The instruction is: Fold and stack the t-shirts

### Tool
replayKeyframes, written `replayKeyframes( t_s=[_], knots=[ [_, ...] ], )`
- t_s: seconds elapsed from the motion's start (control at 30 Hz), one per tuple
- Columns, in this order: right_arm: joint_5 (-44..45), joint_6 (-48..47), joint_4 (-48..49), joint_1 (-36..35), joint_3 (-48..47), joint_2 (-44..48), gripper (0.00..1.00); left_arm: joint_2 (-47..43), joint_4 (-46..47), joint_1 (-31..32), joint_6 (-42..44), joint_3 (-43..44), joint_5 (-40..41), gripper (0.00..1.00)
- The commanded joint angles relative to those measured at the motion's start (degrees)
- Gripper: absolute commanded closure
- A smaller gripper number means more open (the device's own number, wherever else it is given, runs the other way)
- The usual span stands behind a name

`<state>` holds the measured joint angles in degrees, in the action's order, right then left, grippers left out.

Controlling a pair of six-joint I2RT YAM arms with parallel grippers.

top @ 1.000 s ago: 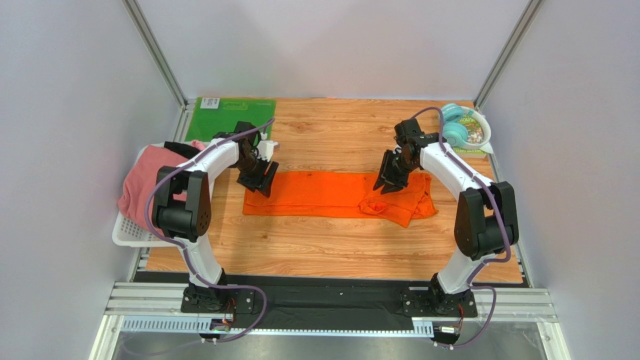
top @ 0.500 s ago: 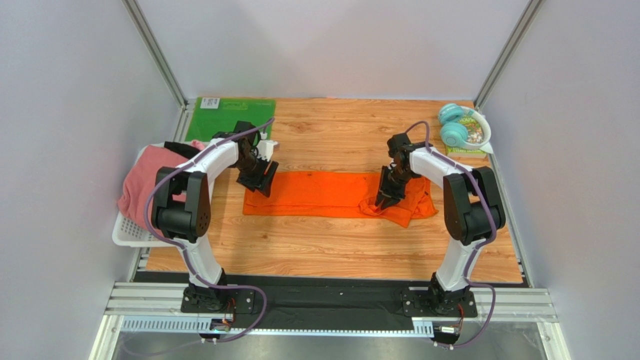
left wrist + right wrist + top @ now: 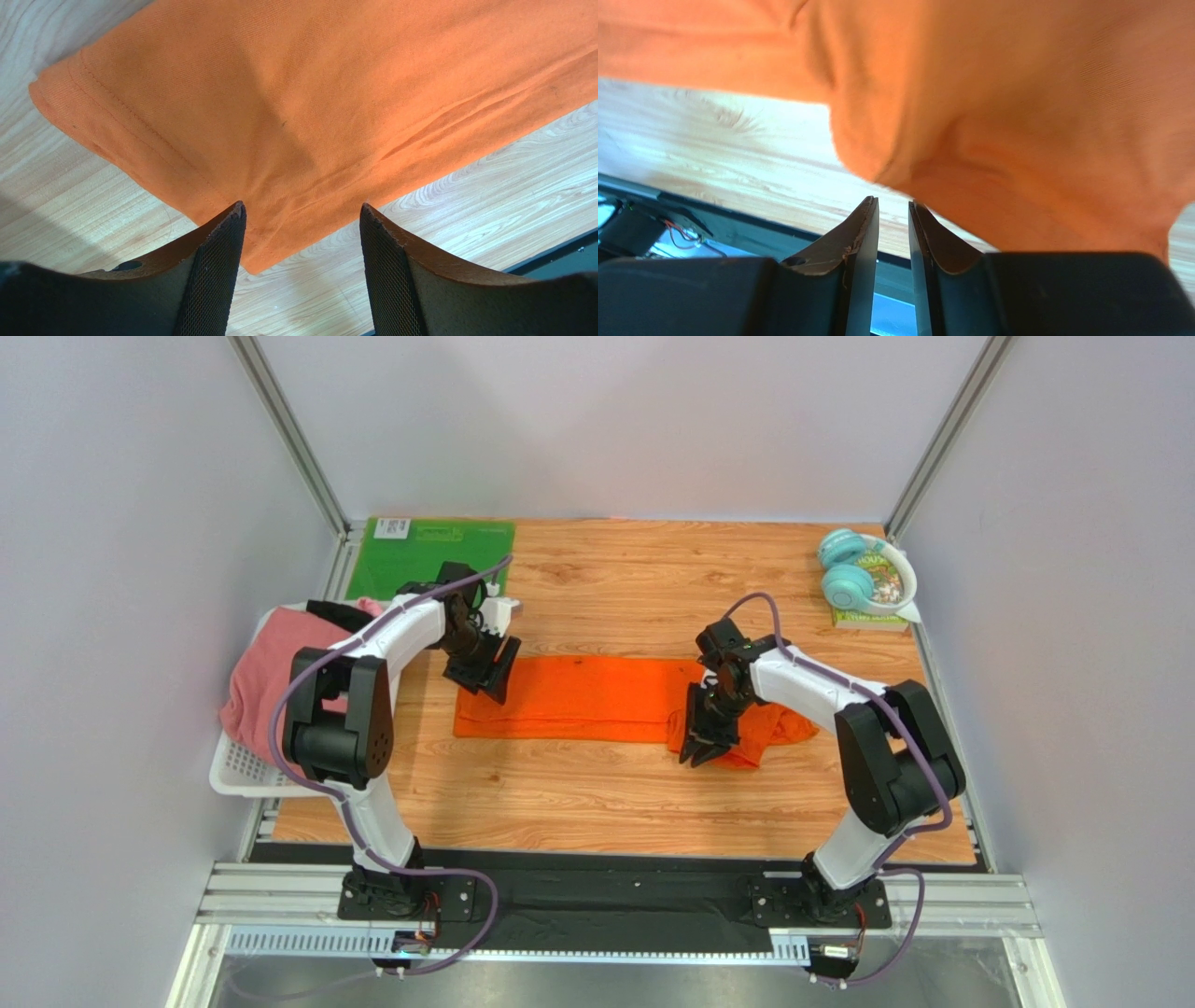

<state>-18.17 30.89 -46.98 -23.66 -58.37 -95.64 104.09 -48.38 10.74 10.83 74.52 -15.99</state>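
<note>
Finds the orange t-shirt (image 3: 603,697) spread as a long band on the wooden table (image 3: 589,812), bunched at its right end. Has the left gripper (image 3: 484,672) over the orange t-shirt's left end, fingers (image 3: 210,266) apart, straddling its near corner. Has the right gripper (image 3: 701,742) at the near edge of the bunched right end, fingers (image 3: 857,238) almost together; cannot tell whether cloth sits pinched at the tips. Shows the pink t-shirt (image 3: 274,672) and black t-shirt (image 3: 330,612) in a white basket (image 3: 239,770), well left of the orange t-shirt.

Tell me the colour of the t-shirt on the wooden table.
The t-shirt is bright orange, clearest in the left wrist view.
</note>
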Motion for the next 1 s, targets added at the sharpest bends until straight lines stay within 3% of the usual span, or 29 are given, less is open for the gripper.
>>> replayKeyframes(
  t_s=[0.0,0.23,0.4,0.57,0.77,0.97],
  knots=[
    [-1.1,1.4,0.0,-1.7,-0.3,3.3,0.73,-1.4,0.0,-0.1,0.7,1.9,-1.2,0.33],
    [4.1,-0.6,-7.5,0.2,-7.0,6.6,0.71,-1.8,-0.7,-0.1,0.9,2.7,-0.9,0.33],
    [7.1,-2.2,-6.4,11.8,-9.4,7.4,0.72,-1.9,-1.0,-0.1,0.8,3.0,-1.2,0.33],
    [7.5,-2.0,-2.5,20.8,-12.7,-2.7,0.74,-2.8,-1.6,-0.1,0.9,2.7,-1.1,0.33],
    [0.3,1.4,2.8,25.9,-16.9,-12.4,0.75,-3.8,-3.0,-0.1,1.2,2.9,-1.5,0.33],
    [0.0,1.9,2.9,29.0,-21.2,-19.8,0.73,-4.1,-3.6,-0.1,1.6,2.4,-2.2,0.32]
  ],
)
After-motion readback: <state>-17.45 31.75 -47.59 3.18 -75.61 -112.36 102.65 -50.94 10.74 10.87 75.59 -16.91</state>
